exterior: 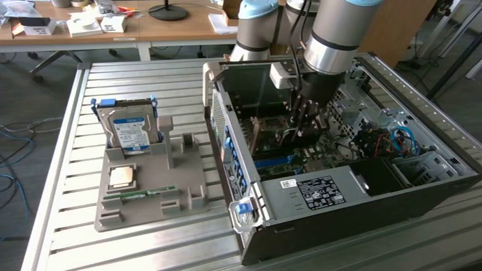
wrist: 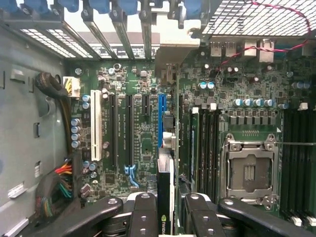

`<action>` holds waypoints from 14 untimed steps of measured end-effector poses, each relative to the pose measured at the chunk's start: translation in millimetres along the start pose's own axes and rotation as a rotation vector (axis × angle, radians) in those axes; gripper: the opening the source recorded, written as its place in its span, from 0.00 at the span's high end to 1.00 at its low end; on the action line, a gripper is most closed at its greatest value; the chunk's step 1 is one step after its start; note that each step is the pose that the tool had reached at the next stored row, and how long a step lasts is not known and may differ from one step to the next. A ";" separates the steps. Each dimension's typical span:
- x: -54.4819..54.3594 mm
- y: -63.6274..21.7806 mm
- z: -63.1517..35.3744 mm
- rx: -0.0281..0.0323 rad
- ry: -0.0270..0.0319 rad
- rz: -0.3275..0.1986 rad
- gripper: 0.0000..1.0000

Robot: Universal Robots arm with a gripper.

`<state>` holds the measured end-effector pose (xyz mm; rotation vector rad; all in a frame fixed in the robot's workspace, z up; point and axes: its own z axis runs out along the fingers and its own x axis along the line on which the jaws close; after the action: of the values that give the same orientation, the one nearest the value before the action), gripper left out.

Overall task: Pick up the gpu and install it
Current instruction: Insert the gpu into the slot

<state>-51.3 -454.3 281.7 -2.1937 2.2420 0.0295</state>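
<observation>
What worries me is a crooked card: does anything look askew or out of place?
Nothing stands out. The gpu is held edge-on in the hand, in line with the blue slot, with no visible tilt.

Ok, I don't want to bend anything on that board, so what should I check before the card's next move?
1. gpu clamped between the gripper fingers: ok.
2. Card edge in line with the blue slot: ok, roughly.
3. Blue slot free of any other card: ok.
4. Gap between card and slot: cannot tell.
5. Computer case side open, arm reaching in from above: ok.
</observation>
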 end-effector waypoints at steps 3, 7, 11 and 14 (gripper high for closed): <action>0.1 1.1 4.6 0.0015 0.0000 0.000 0.74; 0.2 2.9 6.8 0.0032 0.0002 0.000 0.74; 0.2 6.0 7.5 0.0033 0.0000 0.000 0.74; 0.3 7.0 7.7 0.0032 0.0003 0.000 0.74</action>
<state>-58.3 -454.3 274.0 -2.1926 2.2404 0.0256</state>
